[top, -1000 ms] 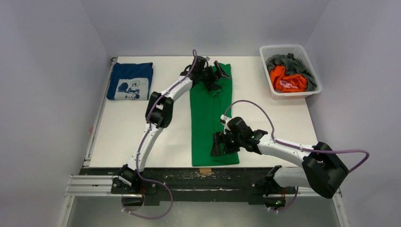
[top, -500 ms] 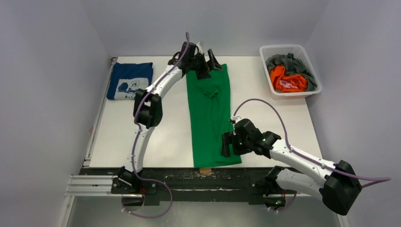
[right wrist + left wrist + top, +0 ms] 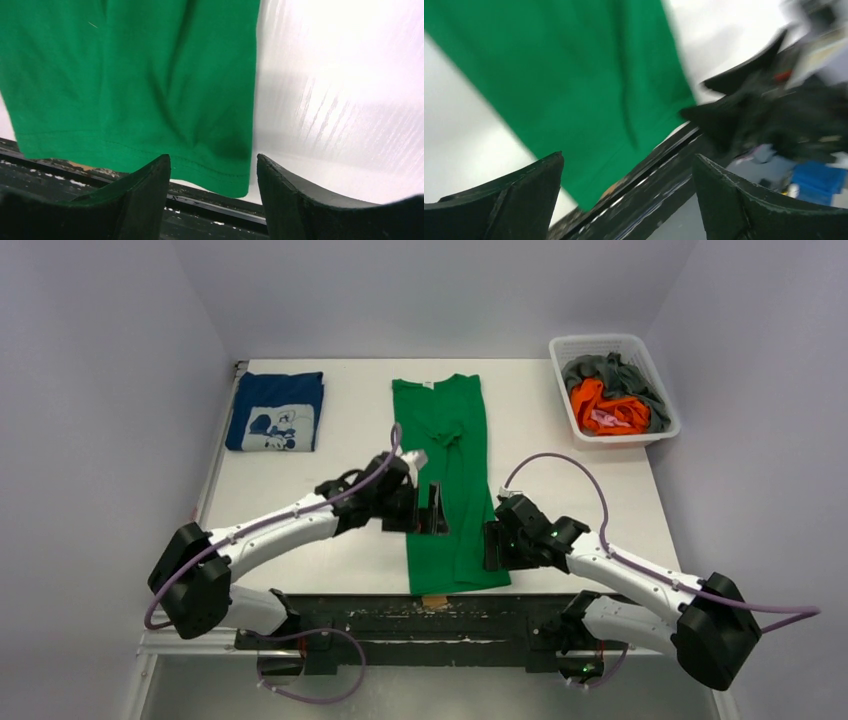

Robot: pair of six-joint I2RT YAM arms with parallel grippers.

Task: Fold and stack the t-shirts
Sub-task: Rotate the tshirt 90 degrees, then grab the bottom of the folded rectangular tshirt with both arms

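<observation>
The green t-shirt (image 3: 450,455) lies folded into a long strip down the middle of the table, its hem at the near edge. My left gripper (image 3: 432,510) is open and empty over the shirt's left edge; its wrist view shows the green cloth (image 3: 574,75), blurred. My right gripper (image 3: 497,546) is open and empty at the shirt's near right corner, which shows in its wrist view (image 3: 220,165). The navy t-shirt with a white print (image 3: 276,411) lies folded at the far left. Orange (image 3: 605,406) and grey (image 3: 600,370) shirts sit in a basket.
The white basket (image 3: 660,430) stands at the far right corner. The table's dark front rail (image 3: 440,605) runs just below the green shirt's hem. Bare white table (image 3: 580,480) lies between the shirt and the basket.
My left arm has pulled back from the shirt's far collar end to its near left side. My right gripper has shifted right, to the shirt's near right corner.
</observation>
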